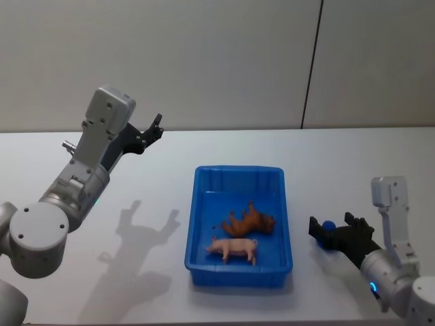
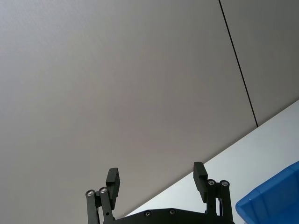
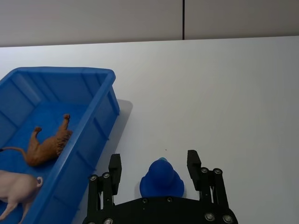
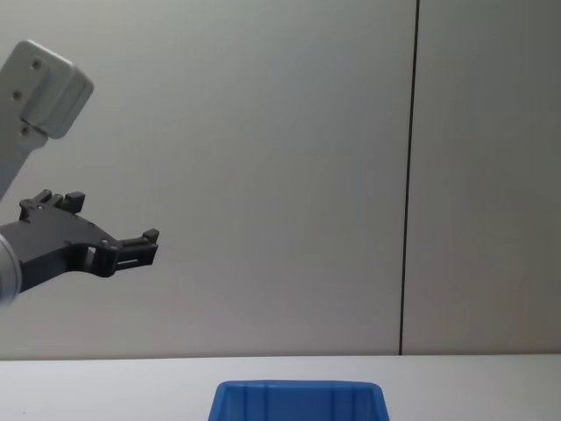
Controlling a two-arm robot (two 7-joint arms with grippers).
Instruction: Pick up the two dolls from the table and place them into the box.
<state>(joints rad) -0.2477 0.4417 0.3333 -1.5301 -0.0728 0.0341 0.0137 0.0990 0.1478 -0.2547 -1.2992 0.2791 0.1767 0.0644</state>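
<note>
Worktop point(image 1: 163, 299): flat, plain white, matte; it spans the head view, with soft grey arm shadows at about 8 o'clock.
Box point(image 1: 239, 273): bright blue moulded plastic bin, rectangular, open top, thick rounded rim, ribbed sloping walls; it sits at the centre of the worktop. In the chest view its far wall shows at 6 o'clock point(image 4: 298, 402).
Left claw point(image 1: 153, 128): black, angular, matte fingers spread apart with nothing between them; raised well above the worktop at about 10 o'clock from the box, pointing at the grey wall. The left wrist view shows its two fingertips point(image 2: 113, 178) wide apart.
Right claw point(image 1: 330, 229): black hinged fingers, low over the worktop at 3 o'clock from the box, spread on either side of the blue doll; whether the pads touch it I cannot tell.
Brown doll point(image 1: 249, 221): a slim, four-legged animal figure, matte with a shaggy mane, lying on its side inside the box.
Pink doll point(image 1: 233, 248): a rounded pig shape, smooth, lying on its side in the box, at 6 o'clock from the brown doll.
Blue doll point(image 3: 161, 179): small, rounded, deep blue, smooth with a little peak on top; between the right claw's fingers, outside the box.
</note>
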